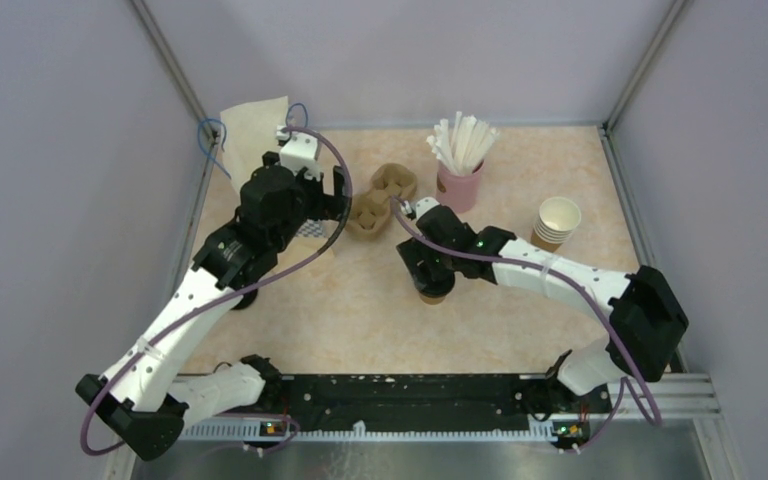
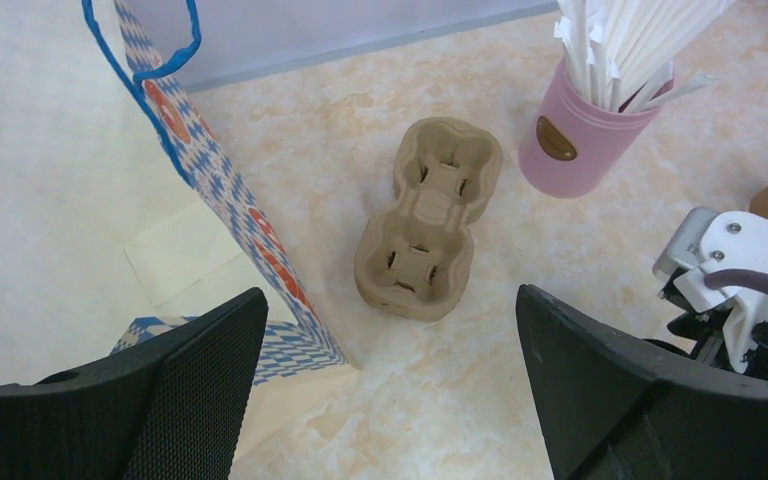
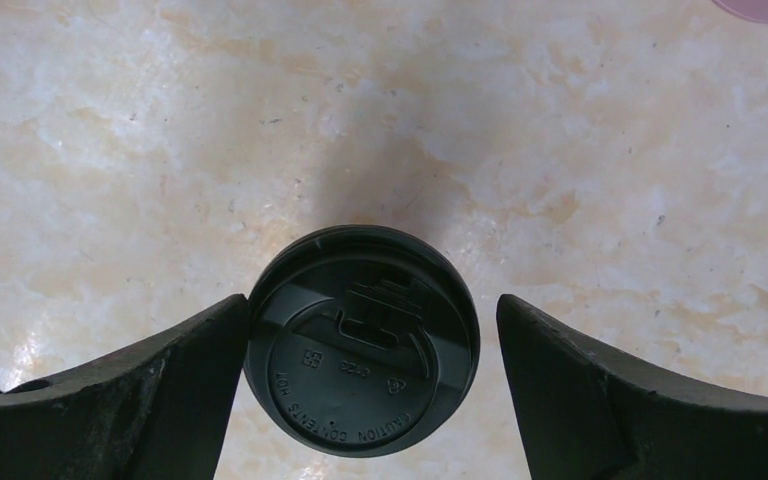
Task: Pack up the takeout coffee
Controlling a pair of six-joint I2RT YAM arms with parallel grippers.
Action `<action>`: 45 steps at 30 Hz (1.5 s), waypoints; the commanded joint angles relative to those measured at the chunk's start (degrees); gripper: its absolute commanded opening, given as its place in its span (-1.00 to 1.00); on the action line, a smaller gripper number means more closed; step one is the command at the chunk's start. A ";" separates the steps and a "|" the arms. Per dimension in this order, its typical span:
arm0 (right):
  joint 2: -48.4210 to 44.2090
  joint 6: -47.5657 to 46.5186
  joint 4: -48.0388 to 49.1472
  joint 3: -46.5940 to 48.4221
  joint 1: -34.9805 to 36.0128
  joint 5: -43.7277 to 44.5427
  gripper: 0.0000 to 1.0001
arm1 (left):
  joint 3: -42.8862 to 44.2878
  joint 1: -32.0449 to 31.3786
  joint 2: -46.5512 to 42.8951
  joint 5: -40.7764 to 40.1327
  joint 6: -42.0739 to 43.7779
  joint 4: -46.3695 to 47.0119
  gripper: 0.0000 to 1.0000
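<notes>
The right gripper (image 3: pixel 372 305) is straddling the coffee (image 3: pixel 360 345) with its jaws standing apart, while the left gripper (image 2: pixel 390 295) is hovering, jaws wide, near the carrier (image 2: pixel 428 215) and bag (image 2: pixel 210 170).

Embossed along the rim of the black lid (image 3: pixel 362 340), upside down: "CAUTION CONTENTS HOT". Small marks mid-lid unreadable. Brown oval label (image 2: pixel 556 139) on pink cup (image 2: pixel 585 160) illegible.

The takeout coffee (image 3: pixel 362 340) has a lid of black plastic with a dull sheen and embossed lettering, the table (image 3: pixel 160 130) is smooth, faintly glossy marbled beige, the cup carrier (image 2: pixel 428 220) is rough matt moulded pulp, the bag (image 2: pixel 60 200) is matt printed paper, and the pink cup (image 2: pixel 580 150) looks smooth.
</notes>
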 commanded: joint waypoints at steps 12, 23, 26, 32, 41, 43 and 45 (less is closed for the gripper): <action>-2.16 3.79 -2.68 -2.94 -2.01 2.36 0.58 | -6.52 1.03 -3.84 2.00 -0.06 5.21 0.98; -9.13 11.18 -9.33 -7.49 -8.30 9.17 0.54 | 3.68 1.07 10.52 15.75 2.11 -0.31 0.97; -11.24 11.97 -7.87 -8.63 -9.11 8.24 0.66 | 7.75 1.04 15.41 21.15 3.22 -0.02 0.92; -20.46 11.73 -4.30 -8.34 -9.11 8.47 0.91 | 17.61 1.19 29.85 21.65 5.46 -3.26 0.80; -41.79 7.85 6.07 -14.87 -9.12 6.70 0.92 | 25.44 2.92 46.97 19.94 9.84 -2.60 0.62; -44.51 7.64 7.21 -15.81 -9.11 6.80 0.91 | 25.50 4.68 48.92 21.08 9.22 -1.41 0.54; -46.55 7.62 7.69 -16.20 -9.06 6.19 0.90 | 25.19 5.77 49.96 23.14 9.18 -0.27 0.45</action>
